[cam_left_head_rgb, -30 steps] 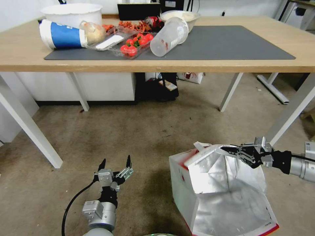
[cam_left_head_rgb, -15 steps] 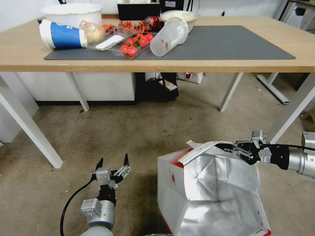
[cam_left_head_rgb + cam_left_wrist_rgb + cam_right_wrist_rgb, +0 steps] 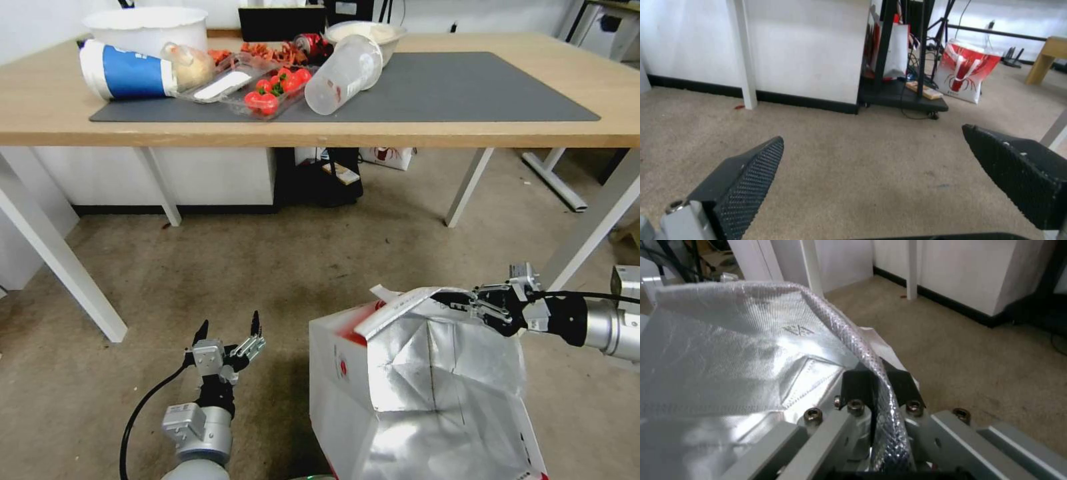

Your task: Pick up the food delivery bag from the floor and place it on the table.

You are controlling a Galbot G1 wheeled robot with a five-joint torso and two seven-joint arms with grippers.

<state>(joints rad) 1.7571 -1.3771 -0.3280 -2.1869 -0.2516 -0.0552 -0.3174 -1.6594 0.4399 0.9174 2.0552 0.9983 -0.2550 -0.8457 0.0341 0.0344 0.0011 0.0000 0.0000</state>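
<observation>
Head view: the right pincer (image 3: 457,301), reaching in from the right edge, is clenched on the top rim of the large white paper food delivery bag with red side panels and silver foil lining (image 3: 427,393), which stands open-mouthed on the dull brownish-grey carpet-like floor (image 3: 267,267) in front of the long light-wood worktop on white angled legs (image 3: 467,133); the bag's lower end is cut off by the frame, so whether its base touches the floor cannot be told. The left pincer (image 3: 227,331) hovers low over the floor just left of the bag, its fingers spread and empty. On the worktop's dark grey mat (image 3: 467,87) lie a tipped clear plastic cup (image 3: 343,73), a clear tray of red tomatoes (image 3: 273,90) and a blue-and-white cylindrical container on its side (image 3: 127,70). Left wrist view: two black textured fingertips (image 3: 751,176) stand wide apart above bare carpet, with a white table leg (image 3: 744,53) and a red-and-white printed bag (image 3: 967,75) far behind. Right wrist view: the black pads (image 3: 858,385) pinch a fold of the bag's foil rim, the shiny lining (image 3: 729,356) hiding most of the bag's inside.
</observation>
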